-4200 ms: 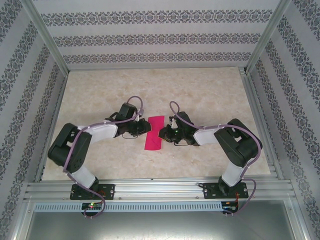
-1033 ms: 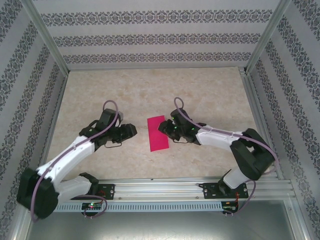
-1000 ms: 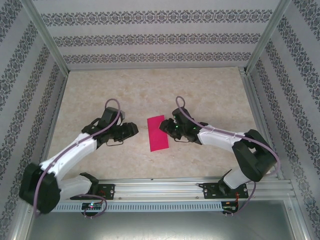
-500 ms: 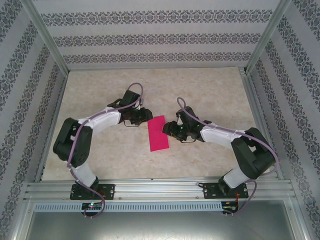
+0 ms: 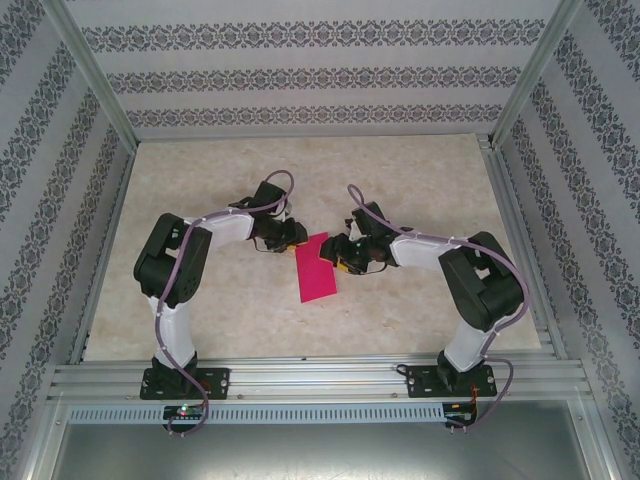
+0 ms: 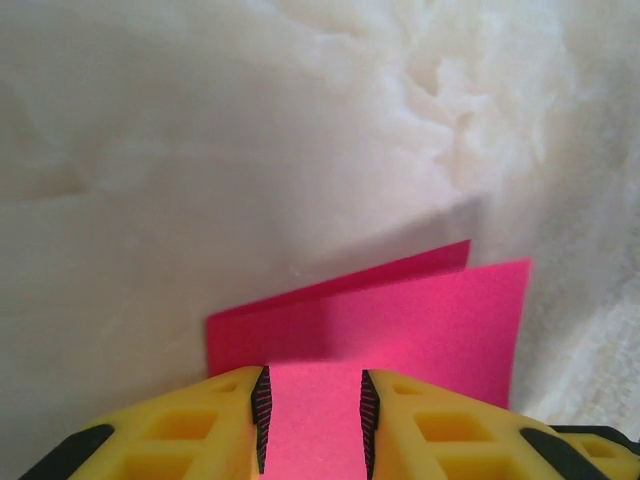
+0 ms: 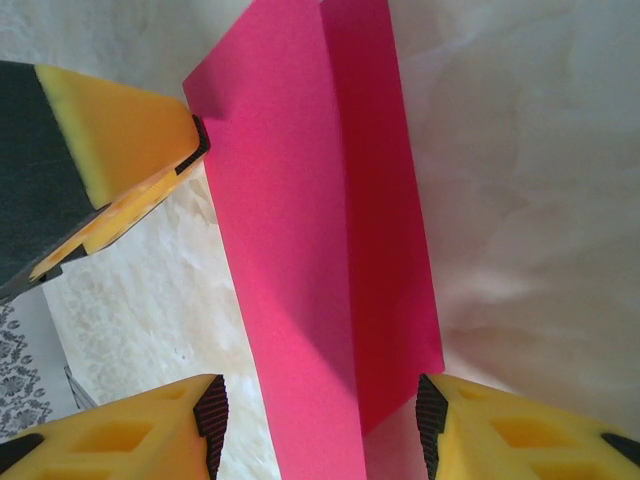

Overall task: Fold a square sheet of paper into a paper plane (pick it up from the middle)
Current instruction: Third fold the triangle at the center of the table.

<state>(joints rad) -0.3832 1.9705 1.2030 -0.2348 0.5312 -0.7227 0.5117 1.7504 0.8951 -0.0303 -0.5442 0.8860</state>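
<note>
- Magenta-pink square sheet of paper [image 5: 316,268], creased into a narrow strip, sits on the marbled tabletop [image 5: 200,180] with its upper layer raised off the lower one at mid-frame.
- Left gripper [image 6: 312,415]: jaws narrowly parted over the strip's edge, not pinching it.
- Right gripper [image 7: 320,430]: jaws wide apart, straddling the strip's end.
</note>
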